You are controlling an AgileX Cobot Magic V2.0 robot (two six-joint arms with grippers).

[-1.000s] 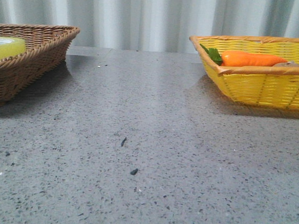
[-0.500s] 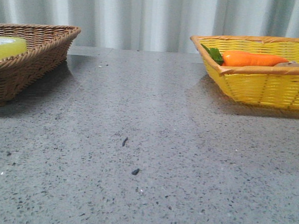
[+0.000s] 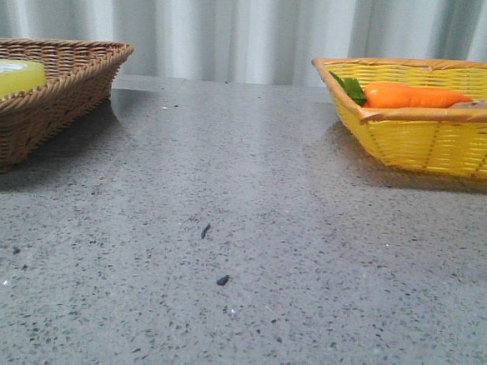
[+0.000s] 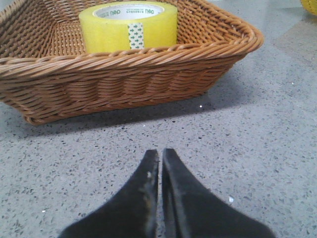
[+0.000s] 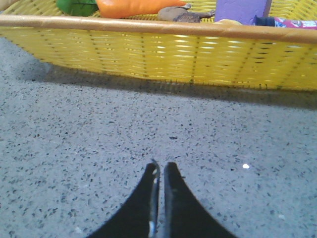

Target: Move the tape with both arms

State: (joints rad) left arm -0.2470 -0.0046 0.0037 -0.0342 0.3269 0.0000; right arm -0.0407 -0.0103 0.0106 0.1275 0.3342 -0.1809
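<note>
The yellow tape roll (image 4: 128,26) lies flat in the brown wicker basket (image 4: 124,82); its white core with green lettering faces up and a white-and-green strip shows on its side. In the front view the tape (image 3: 11,78) peeks over the brown basket (image 3: 56,107) at the far left. My left gripper (image 4: 160,152) is shut and empty, low over the table a short way in front of that basket. My right gripper (image 5: 161,165) is shut and empty, over the table in front of the yellow basket (image 5: 163,54). Neither gripper shows in the front view.
The yellow basket (image 3: 431,133) at the far right holds an orange carrot (image 3: 412,96) with green leaves, a purple block (image 5: 242,9) and other small items. The grey speckled table (image 3: 238,257) lies between the baskets. A curtain hangs behind.
The front view has shifted very slightly; both baskets sit a few pixels further right. No object has moved.
</note>
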